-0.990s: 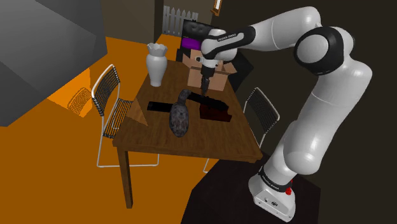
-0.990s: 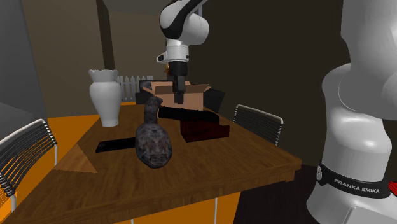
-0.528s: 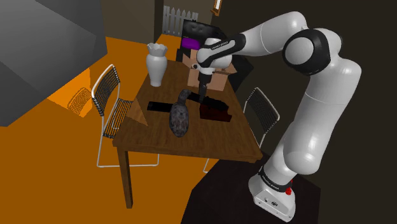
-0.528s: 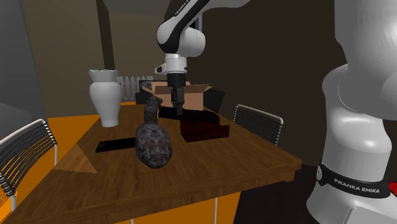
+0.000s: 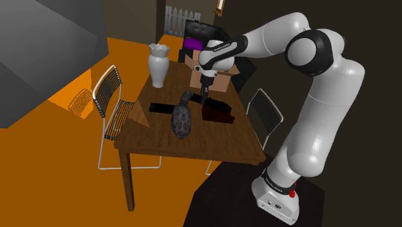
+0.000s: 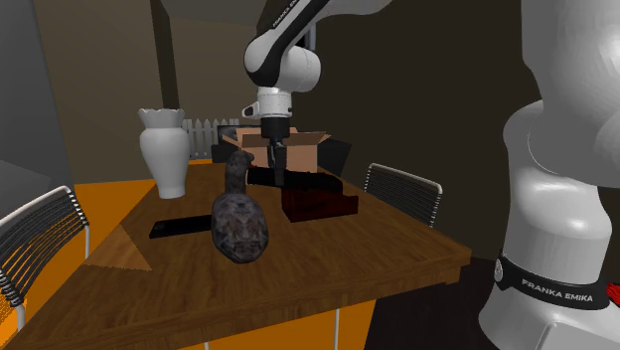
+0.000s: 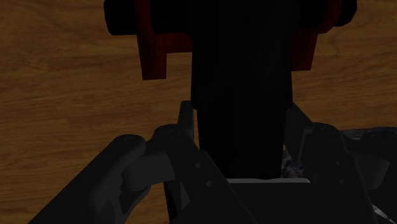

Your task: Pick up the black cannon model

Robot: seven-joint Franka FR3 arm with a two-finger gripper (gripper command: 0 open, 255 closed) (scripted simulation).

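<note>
Hand (image 6: 279,171) lower; tight on cannon (image 7: 242,95)

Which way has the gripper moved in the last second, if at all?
Yes: the gripper moved downward against the cardboard box behind it, to the black cannon model.

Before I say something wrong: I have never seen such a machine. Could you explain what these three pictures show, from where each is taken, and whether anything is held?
It is a white robot arm on a stand, ending in a black two-finger gripper. One picture looks down from beside the stand, one looks across the wooden table, and one comes from a camera on the hand. On the table are a white vase, a dark mottled bird figure with its neck upright, a flat black piece, a cardboard box and the black cannon model. In the hand's picture the fingers clasp its barrel. The cannon rests on the table, not yet lifted.
</note>
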